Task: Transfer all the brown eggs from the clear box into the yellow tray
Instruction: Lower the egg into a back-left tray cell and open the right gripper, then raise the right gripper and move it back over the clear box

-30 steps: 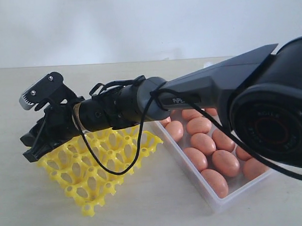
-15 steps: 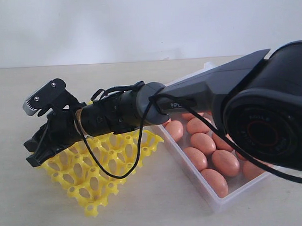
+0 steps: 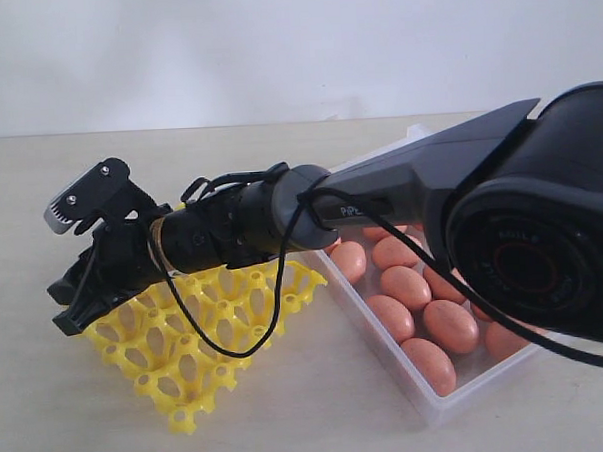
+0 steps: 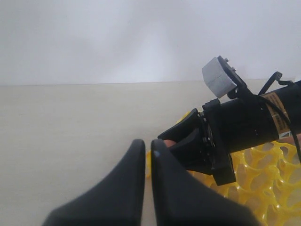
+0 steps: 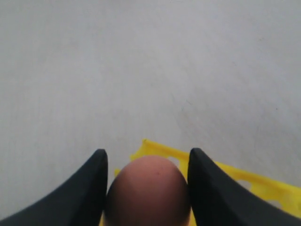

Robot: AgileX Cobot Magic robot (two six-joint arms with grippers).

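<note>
My right gripper (image 3: 69,296) reaches across to the left side and hangs low over the far left corner of the yellow tray (image 3: 202,360). It is shut on a brown egg (image 5: 148,193), whose rounded end fills the space between the two black fingers (image 5: 94,188). A sliver of that egg (image 4: 170,142) shows in the left wrist view. The tray's visible cups hold nothing. Several brown eggs (image 3: 404,287) lie in the clear box (image 3: 429,406) at the right. My left gripper (image 4: 147,143) is shut and holds nothing, well away from the right gripper.
The right arm's long black forearm (image 3: 400,187) and its looping cable (image 3: 227,344) stretch over the tray and the box's left rim. A pale bare tabletop (image 3: 50,417) surrounds the tray, with a white wall (image 3: 274,47) behind.
The right gripper with the egg has sunk a little toward the tray's left corner over the last second; in the last half second it has hardly moved.
</note>
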